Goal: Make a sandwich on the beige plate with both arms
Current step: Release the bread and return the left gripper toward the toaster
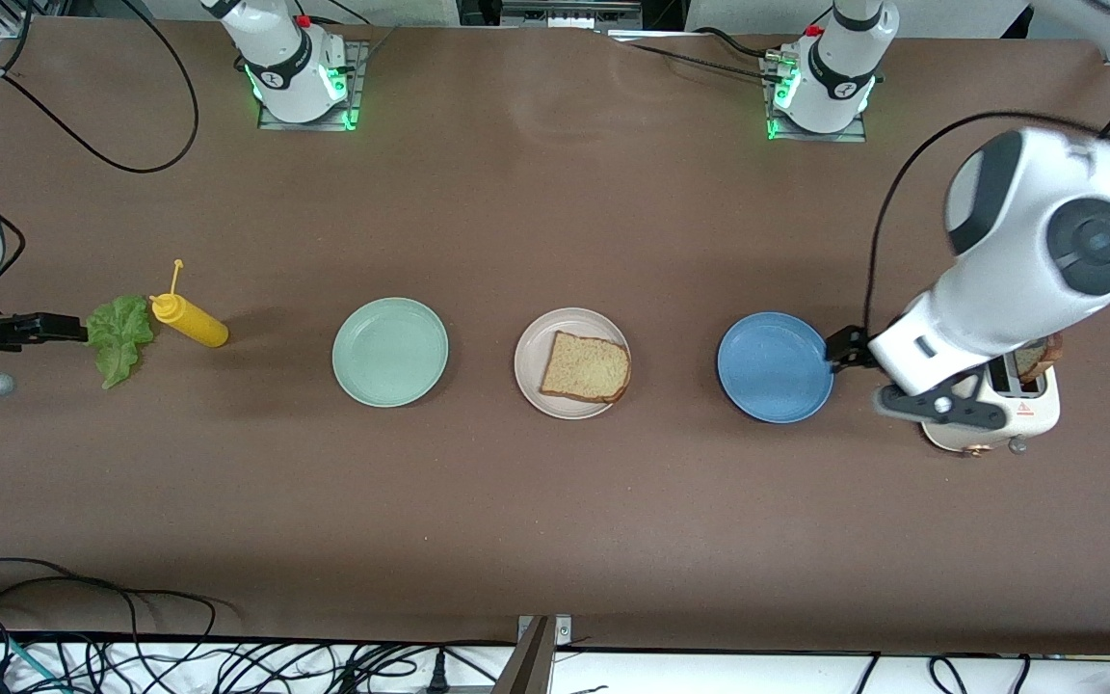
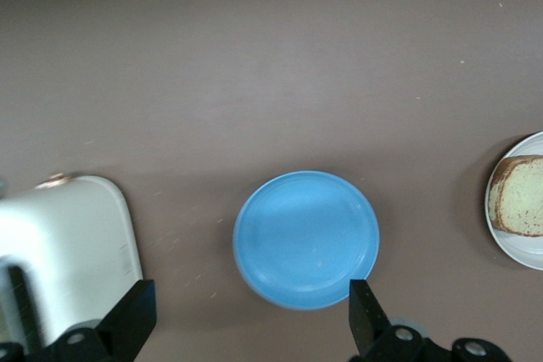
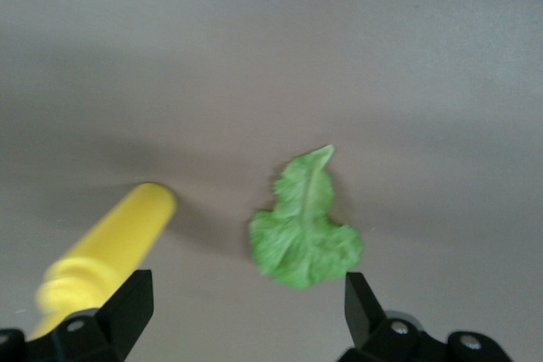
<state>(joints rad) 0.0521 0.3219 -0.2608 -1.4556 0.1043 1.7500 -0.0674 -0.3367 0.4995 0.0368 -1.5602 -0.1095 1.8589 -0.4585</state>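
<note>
Three round plates sit on the table: one mint-green plate [image 1: 389, 352], one beige plate [image 1: 571, 363] and one blue plate [image 1: 774, 367]. Two bread slices are visible, one slice [image 1: 586, 368] on the beige plate, a second slice [image 1: 1035, 360] in the single white toaster [image 1: 1017, 413]. One lettuce leaf [image 1: 118, 337] and one yellow squeeze bottle [image 1: 187, 318] complete the count.
</note>
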